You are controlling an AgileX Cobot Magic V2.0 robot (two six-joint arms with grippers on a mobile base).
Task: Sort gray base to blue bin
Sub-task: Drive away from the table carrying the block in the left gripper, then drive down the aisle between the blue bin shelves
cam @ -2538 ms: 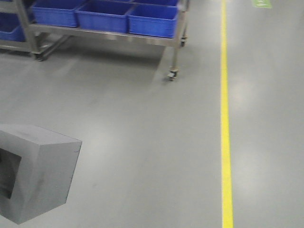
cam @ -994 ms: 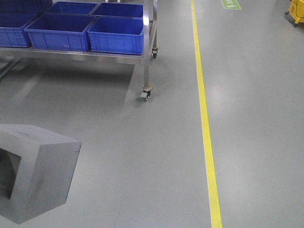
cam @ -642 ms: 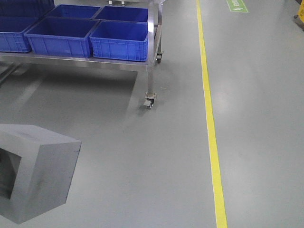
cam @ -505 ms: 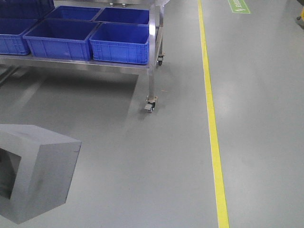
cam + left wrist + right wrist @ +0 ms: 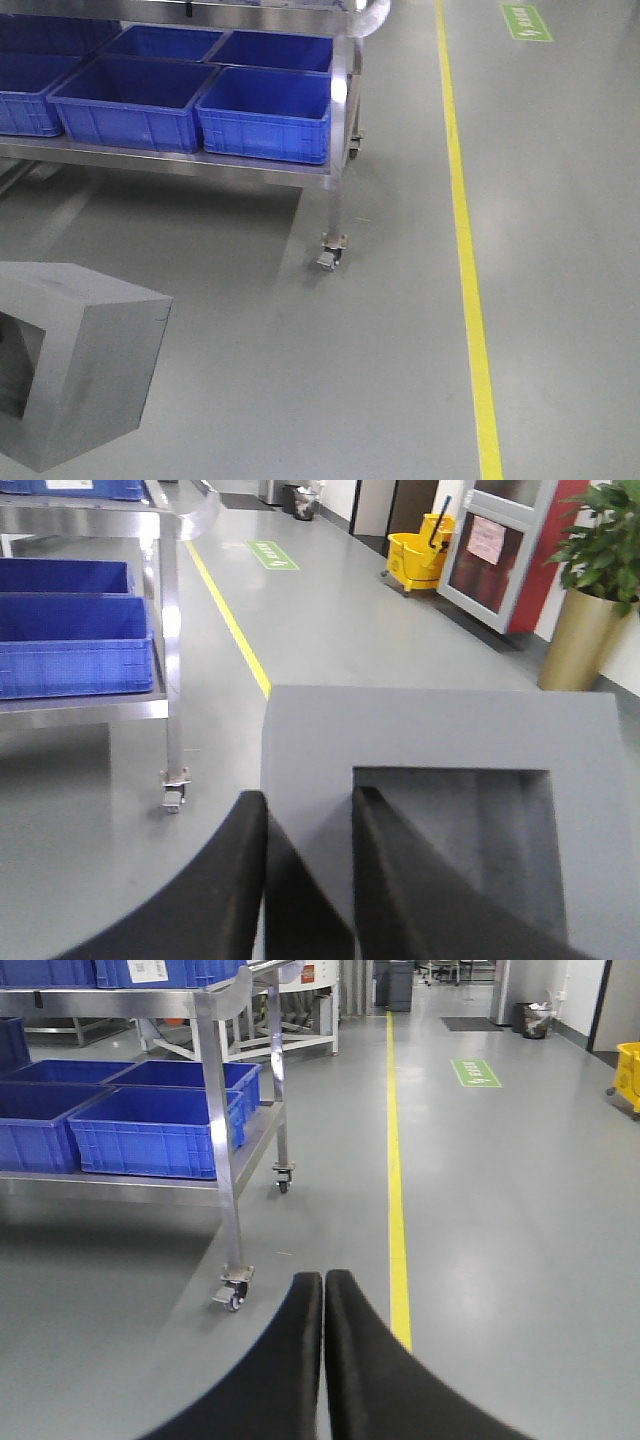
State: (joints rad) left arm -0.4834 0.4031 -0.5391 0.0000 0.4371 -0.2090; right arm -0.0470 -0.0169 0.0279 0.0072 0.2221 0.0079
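Beside one yellow floor line (image 5: 462, 230), six bright-blue plastic bins (image 5: 265, 135) are sitting on a cart. Left gripper (image 5: 307, 800) is clamping one matte gray cube base (image 5: 420, 730); right gripper (image 5: 323, 1280) jaws are touching.

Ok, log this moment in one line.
left pincer: shut on base | right pincer: shut, empty | bin: on cart ahead, base not in it

Wheeled steel cart (image 5: 333, 195) on the gray floor (image 5: 300, 380), blue bins (image 5: 265, 130) side by side on its shelf.

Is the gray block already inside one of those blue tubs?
No, the gray base sits in the left gripper, apart from the blue bin on the cart.
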